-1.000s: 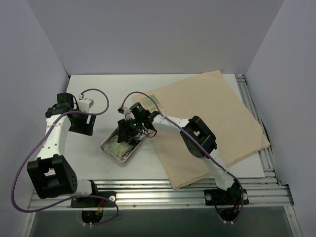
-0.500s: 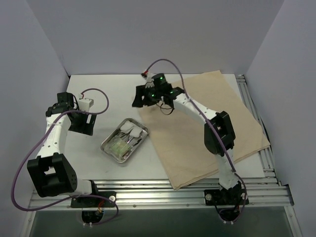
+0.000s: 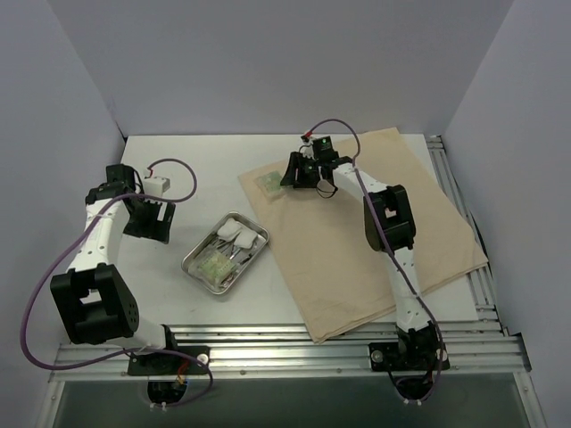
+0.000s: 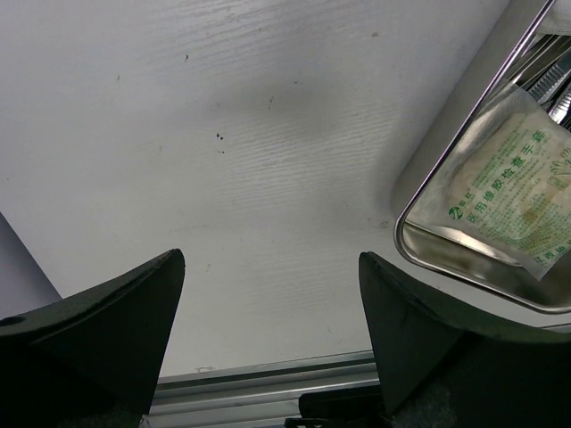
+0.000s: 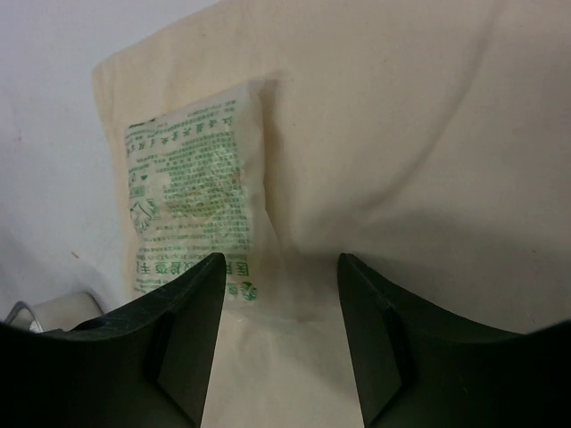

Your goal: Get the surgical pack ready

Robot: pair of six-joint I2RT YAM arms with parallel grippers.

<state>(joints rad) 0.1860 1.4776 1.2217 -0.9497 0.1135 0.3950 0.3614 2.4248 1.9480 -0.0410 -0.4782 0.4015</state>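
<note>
The tan cloth lies flat over the right half of the surface. It is turned askew, so one corner points at the near edge and another points far-left. The steel tray sits just off the cloth's left edge, shiny, with its long axis running near-left to far-right. It holds white gauze squares at its far end, thin metal tools mid-tray — too small to tell apart — and a green-printed packet at its near end. A second packet, white with green print, lies flat on the cloth's far-left corner. My right jaws hover over it — apart, gripping nothing. My left jaws gape wide above bare surface left of the tray.
</note>
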